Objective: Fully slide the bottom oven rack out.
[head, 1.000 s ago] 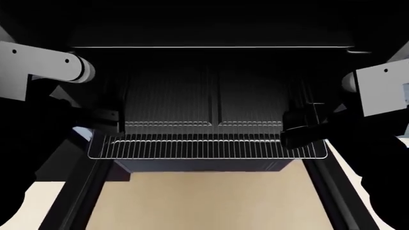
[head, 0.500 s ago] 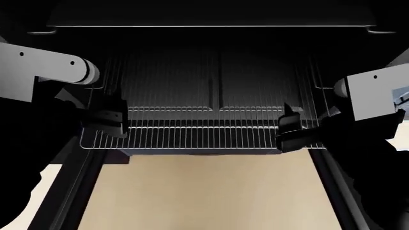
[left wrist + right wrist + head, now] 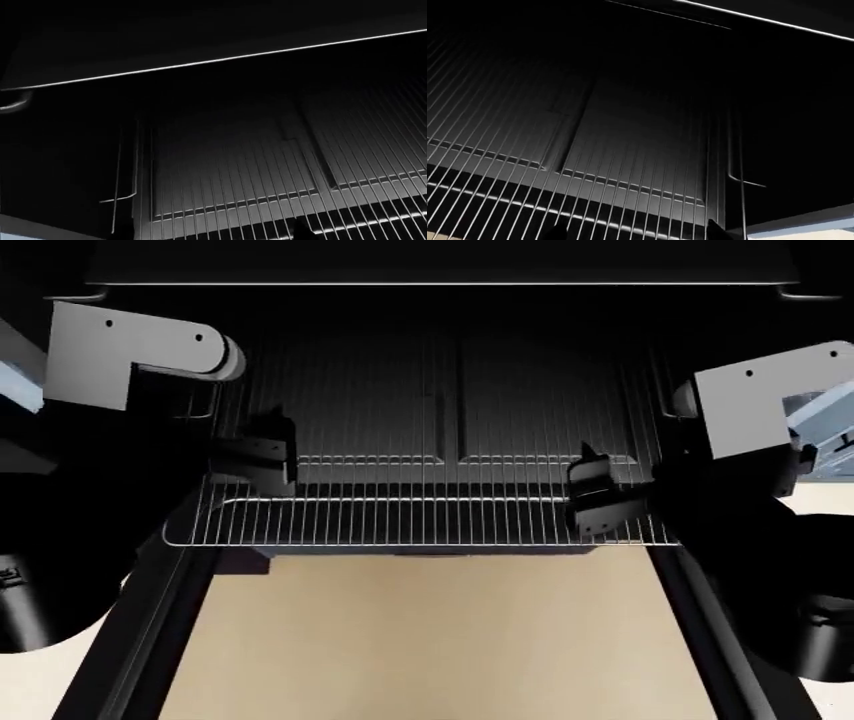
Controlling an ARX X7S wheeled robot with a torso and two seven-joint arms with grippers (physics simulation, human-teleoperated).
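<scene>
1. Rack [image 3: 427, 520]: silver-grey wire, drawn partway out of the oven [image 3: 441, 360], front rail out over the beige floor [image 3: 427, 640], rear rods running back into the dark cavity.
2. Two embossed panels of the oven's back wall visible through the rack's rods, split by a central groove.
3. Upper rack [image 3: 441, 283]: seen only as a thin bright bar above.
4. Left gripper [image 3: 267, 462]: over the rack's front-left corner, just above the rail; jaws dark against dark, opening impossible to tell, no grasp visible.
5. Right gripper [image 3: 597, 498]: at the rack's front-right corner, overlapping the front rods; cannot tell whether the jaws are clamped on the wire or merely beside it.
6. Left wrist view: rods of the rack [image 3: 280, 190], the upper bar [image 3: 220, 61], the oven's back wall and left side rails.
7. Right wrist view: rack rods [image 3: 594, 190] close up, dark tips at the frame's edge.
</scene>
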